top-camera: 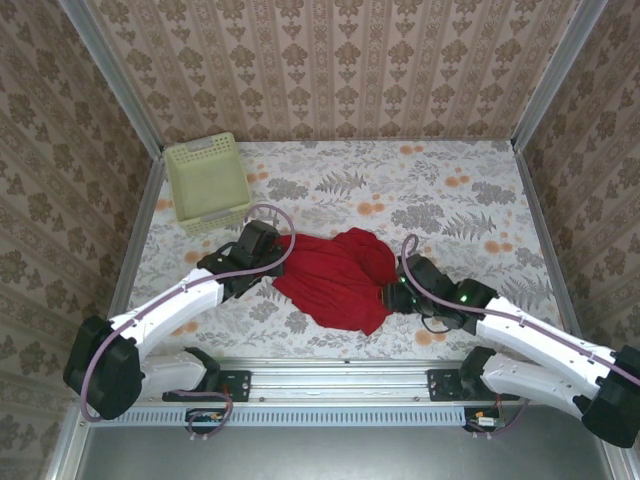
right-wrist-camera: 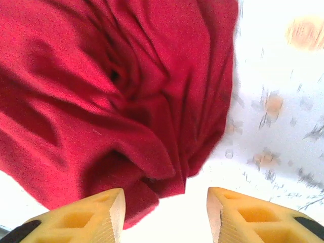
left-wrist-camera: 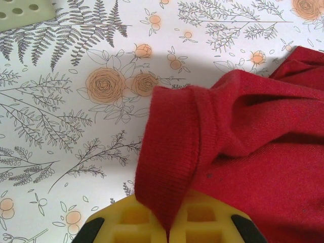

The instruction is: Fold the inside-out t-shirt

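Red t-shirt clamped in left pincer, beside parted right pincer.

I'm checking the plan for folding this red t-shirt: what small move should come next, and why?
Probably ease the right pincer forward onto the near fold of the t-shirt and close. It stands open and empty, the left pincer is shut on a ribbed edge, and the t-shirt lies bunched, so a second grip seems needed to spread it.
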Robot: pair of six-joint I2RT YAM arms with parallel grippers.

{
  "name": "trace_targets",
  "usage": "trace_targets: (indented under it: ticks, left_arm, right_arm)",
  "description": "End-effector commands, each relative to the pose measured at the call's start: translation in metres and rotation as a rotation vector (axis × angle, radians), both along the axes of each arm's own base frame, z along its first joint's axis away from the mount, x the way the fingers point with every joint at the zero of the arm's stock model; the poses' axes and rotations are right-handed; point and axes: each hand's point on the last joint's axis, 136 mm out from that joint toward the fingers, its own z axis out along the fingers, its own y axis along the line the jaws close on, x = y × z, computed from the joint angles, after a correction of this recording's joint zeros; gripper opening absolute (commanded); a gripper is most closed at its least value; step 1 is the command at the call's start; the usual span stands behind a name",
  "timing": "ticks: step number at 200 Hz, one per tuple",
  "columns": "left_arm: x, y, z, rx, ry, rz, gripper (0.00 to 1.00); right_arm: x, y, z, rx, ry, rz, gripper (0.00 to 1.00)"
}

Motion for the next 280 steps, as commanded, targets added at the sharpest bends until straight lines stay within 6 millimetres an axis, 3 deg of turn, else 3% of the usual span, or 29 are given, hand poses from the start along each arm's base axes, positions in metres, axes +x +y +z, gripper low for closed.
trace_targets:
  ticks: [1, 23, 40, 108, 170, 209, 280]
  left_arm:
    - [0.0, 0.006, 0.005, 0.02, -0.021, 0.004, 0.0]
    - [0.0, 0.005, 0.003, 0.018, -0.016, 0.001, 0.0]
    - [0.001, 0.004, 0.003, 0.021, -0.012, -0.001, 0.0]
    - [0.0, 0.004, 0.002, 0.02, -0.007, -0.002, 0.0]
    - [0.0, 0.005, 0.0, 0.023, -0.005, 0.004, 0.0]
    - [0.0, 0.005, 0.001, 0.023, -0.005, 0.001, 0.0]
    - [0.002, 0.009, -0.001, 0.046, 0.014, 0.02, 0.0]
  right_arm:
    - [-0.009, 0.022, -0.018, 0.148, 0.058, 0.018, 0.47]
    - [-0.008, 0.032, -0.026, 0.209, 0.051, 0.031, 0.5]
    - [-0.006, 0.044, -0.018, 0.255, 0.035, 0.064, 0.5]
    - [0.011, 0.059, -0.012, 0.156, 0.01, 0.117, 0.48]
    - [0.004, 0.077, -0.011, 0.149, 0.013, 0.173, 0.51]
    - [0.003, 0.082, -0.014, 0.141, 0.026, 0.187, 0.44]
    - [-0.001, 0.066, 0.027, 0.12, -0.067, 0.178, 0.13]
